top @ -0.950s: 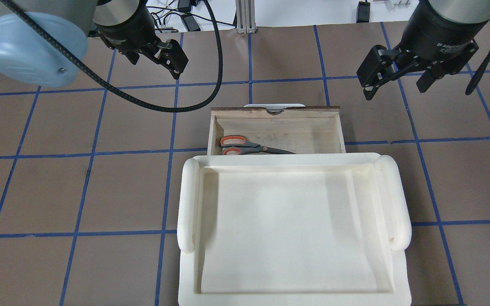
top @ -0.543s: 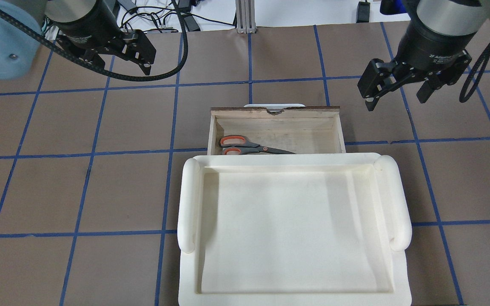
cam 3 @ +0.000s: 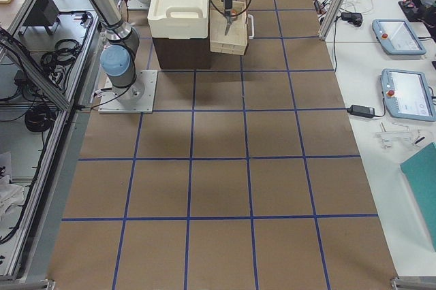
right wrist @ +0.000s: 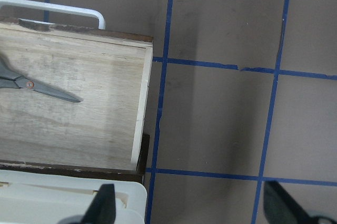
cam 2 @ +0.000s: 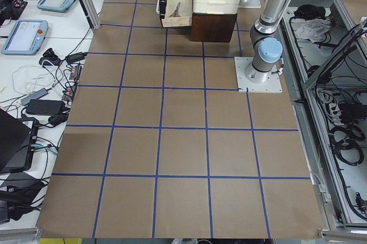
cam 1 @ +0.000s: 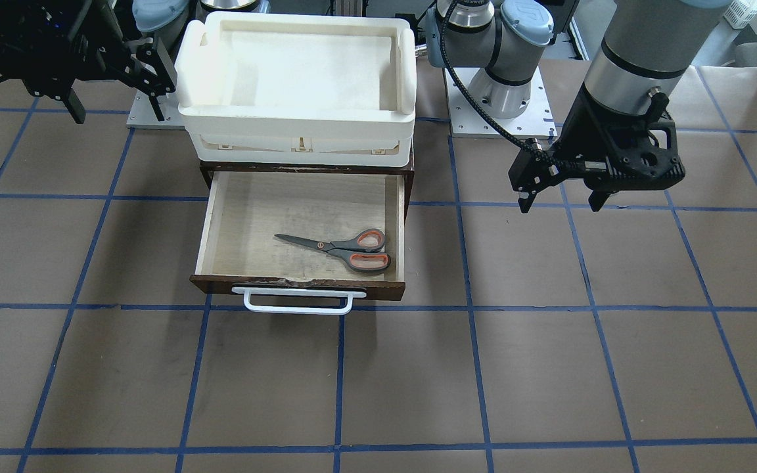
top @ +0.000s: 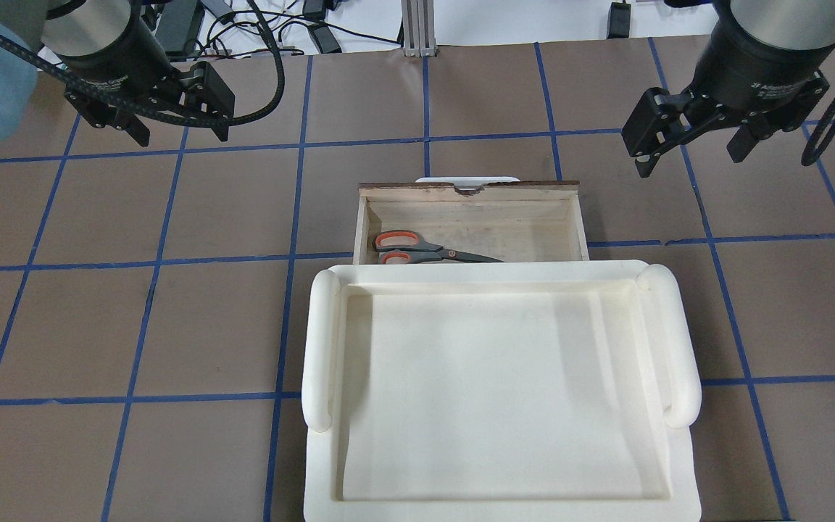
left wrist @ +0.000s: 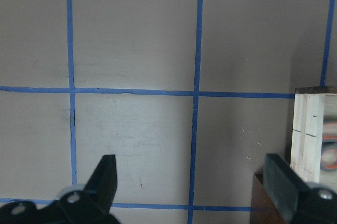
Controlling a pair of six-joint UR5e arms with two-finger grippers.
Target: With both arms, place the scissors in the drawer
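Observation:
The scissors lie flat inside the open drawer, handles at its left end; they also show in the front view and the right wrist view. The drawer is pulled out, its white bar handle at the front. My left gripper is open and empty, above bare table far left of the drawer; it also shows in the front view. My right gripper is open and empty, to the right of the drawer's front corner.
A cream-white plastic tray sits on top of the dark cabinet that the drawer slides from, and hides the drawer's rear part from above. Brown table with blue tape grid lies all around. Cables and power bricks lie past the far edge.
My left gripper has swung to the left, away from the drawer. My right gripper has shifted slightly right. The scissors and drawer have not moved.

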